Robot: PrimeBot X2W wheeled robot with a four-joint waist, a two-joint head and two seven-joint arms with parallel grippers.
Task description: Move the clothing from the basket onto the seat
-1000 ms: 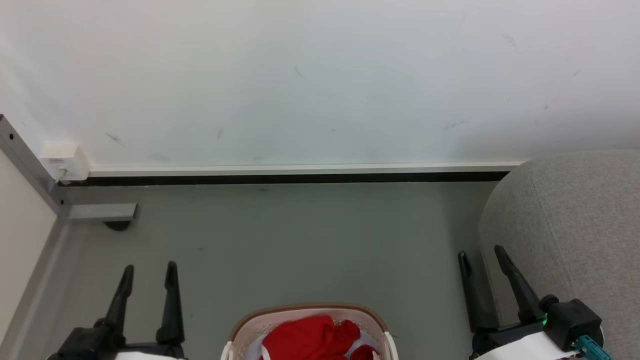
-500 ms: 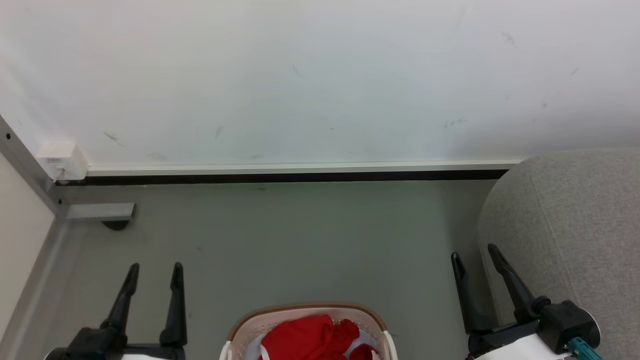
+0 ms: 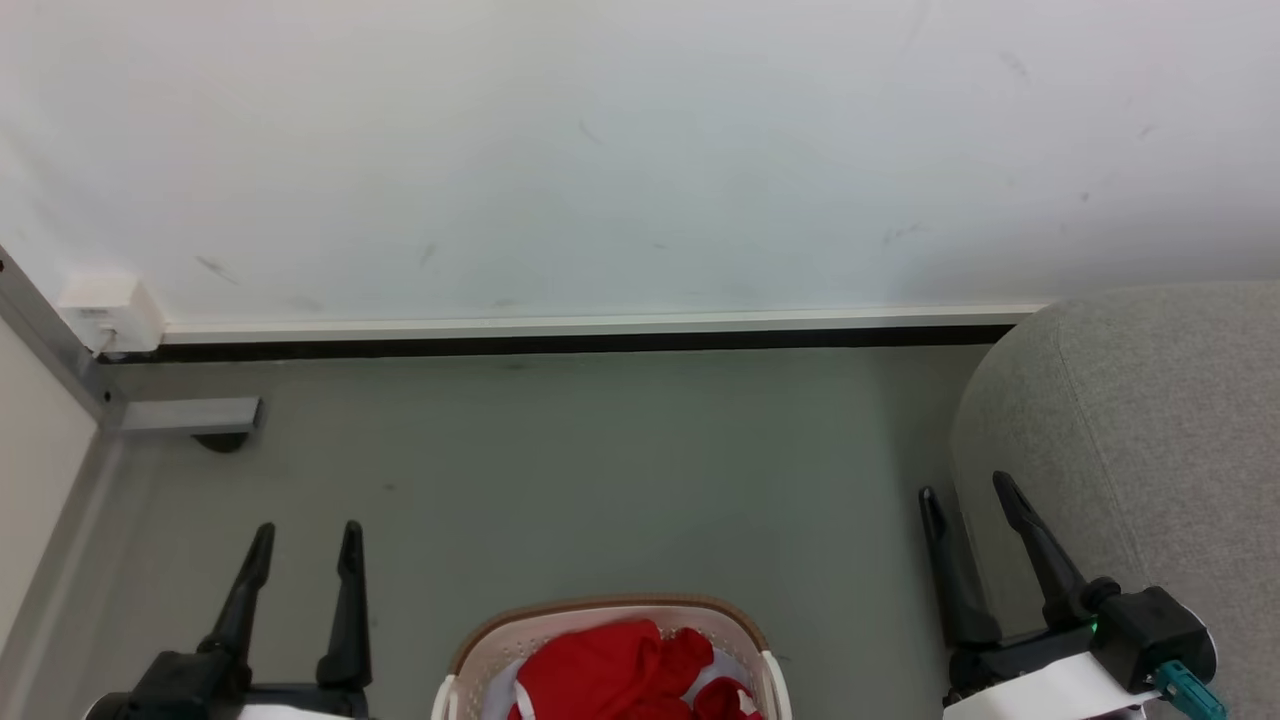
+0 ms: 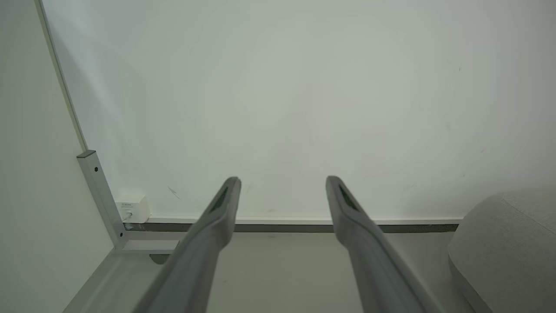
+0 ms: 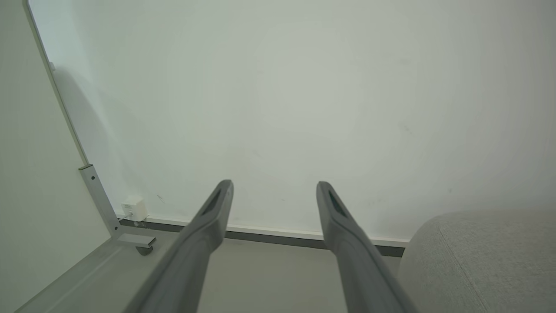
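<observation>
One heap of red clothing (image 3: 600,672) is lying bunched inside the basket (image 3: 600,608), nearest the robot, on the grey floor (image 3: 600,470). Flanking it, well apart, the left gripper (image 3: 307,530) and the right gripper (image 3: 965,487) are hanging with fingers spread wide, holding nothing. The right one is hovering just beside the grey seat (image 3: 1150,420). Farther off, a dark baseboard (image 3: 560,346) is running under the white wall (image 3: 640,150).

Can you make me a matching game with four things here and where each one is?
Things: 1 soft red clothing; 2 cream-white plastic basket with brown rim; 3 big light grey fabric seat; 4 small white box.
Places: A far right of the head view; B low on the wall, left corner; C inside the basket; D on the floor, bottom middle.
Pairs: 1-C, 2-D, 3-A, 4-B.
</observation>
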